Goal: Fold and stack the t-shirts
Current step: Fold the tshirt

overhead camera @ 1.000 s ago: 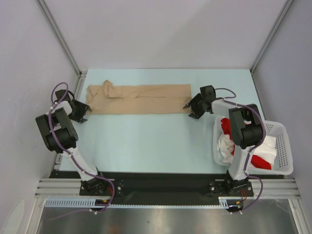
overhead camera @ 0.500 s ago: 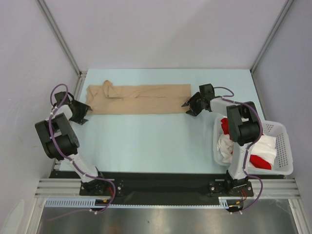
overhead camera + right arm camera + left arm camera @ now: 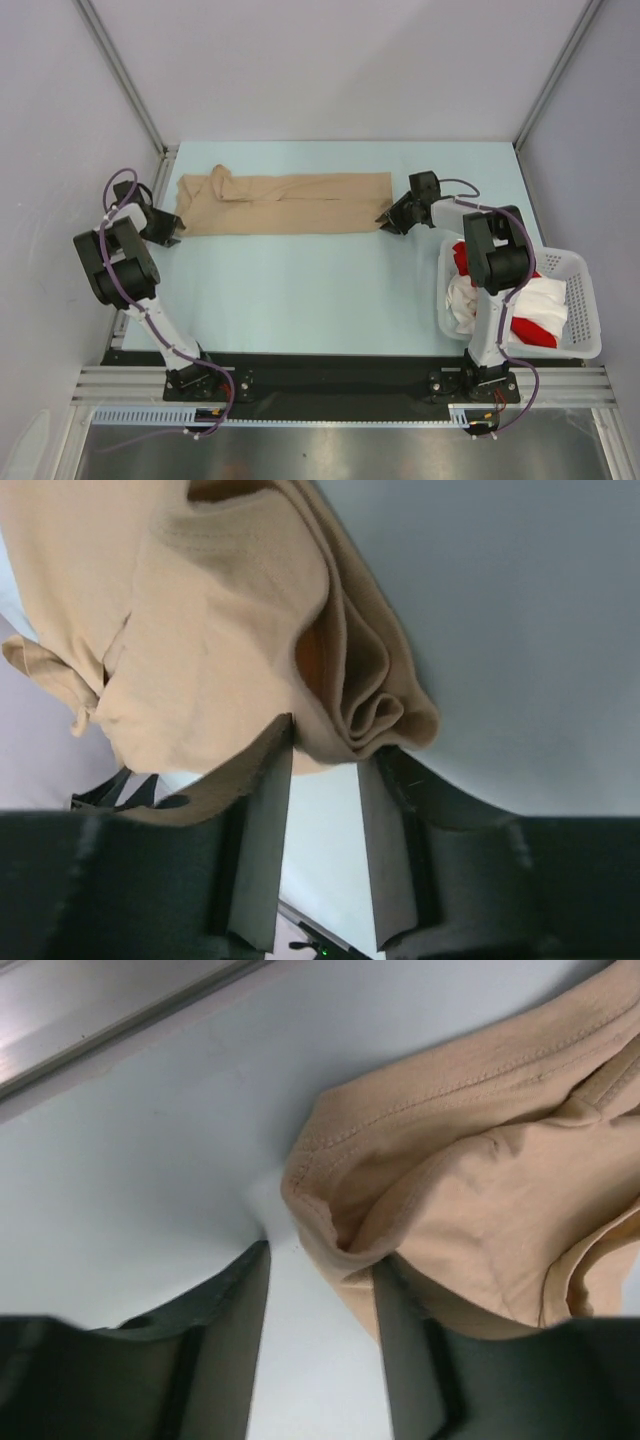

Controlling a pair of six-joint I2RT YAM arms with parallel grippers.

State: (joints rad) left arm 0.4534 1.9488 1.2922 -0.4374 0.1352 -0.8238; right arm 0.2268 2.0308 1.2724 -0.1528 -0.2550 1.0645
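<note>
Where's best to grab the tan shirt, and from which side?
Take the tan shirt at its two short ends, at the near corners, the left gripper coming from the left and the right gripper from the right, low along the table. It lies as a long flat strip, and its bunched end folds give the fingers layers to pinch.

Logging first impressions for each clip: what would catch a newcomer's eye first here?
A beige t-shirt, folded into a long strip, lies along the far side, with the left gripper and right gripper at its two ends, jaws open around the corners. Red and white shirts fill a basket at the right.
</note>
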